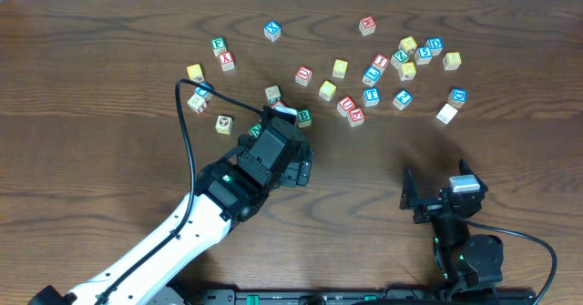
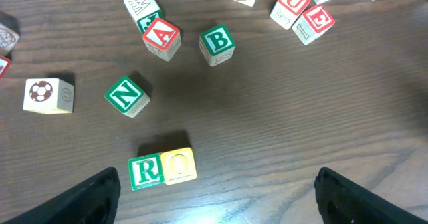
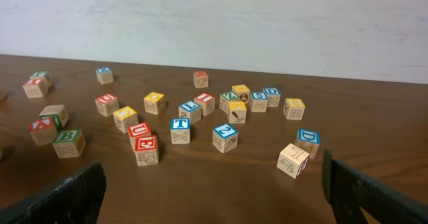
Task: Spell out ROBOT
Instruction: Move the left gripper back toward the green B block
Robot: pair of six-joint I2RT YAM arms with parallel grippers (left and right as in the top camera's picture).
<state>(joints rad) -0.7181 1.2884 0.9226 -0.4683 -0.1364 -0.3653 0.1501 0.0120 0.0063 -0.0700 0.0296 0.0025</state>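
Cubes first: found the green-bordered R cube [image 2: 145, 172] and a yellow-faced cube [image 2: 178, 166] set side by side on the table [image 1: 510, 159], touching, R on the left in the left wrist view, a round letter on the yellow face. Saw both just ahead of the left gripper [image 2: 217, 187], nearer the left edge of that view, touched by neither of its fingers [image 2: 90, 197]. Saw that gripper's jaws spread wide, pinching nothing. Spotted the green N cube [image 2: 126, 95] just beyond the pair, apart from it, and a soccer-ball cube [image 2: 48, 94] farther left. Found the green-bordered B cube [image 2: 217, 43] farther out, close beside a red A cube [image 2: 162, 36], not touching. Picked out a red U cube [image 2: 293, 3] and a red E cube [image 2: 314, 20] pressed together toward the top right of that view. Located the blue-bordered T cube [image 3: 180, 130] in the right wrist view, just right of the U and E pair, among the scatter. Noted another yellow-topped cube [image 3: 125, 117] just behind the U; could not read its letter. Saw the right gripper [image 3: 214, 190] well above bare wood, apart from every cube, jaws spread wide with nothing between. Placed it, from overhead, toward the near right of the table.
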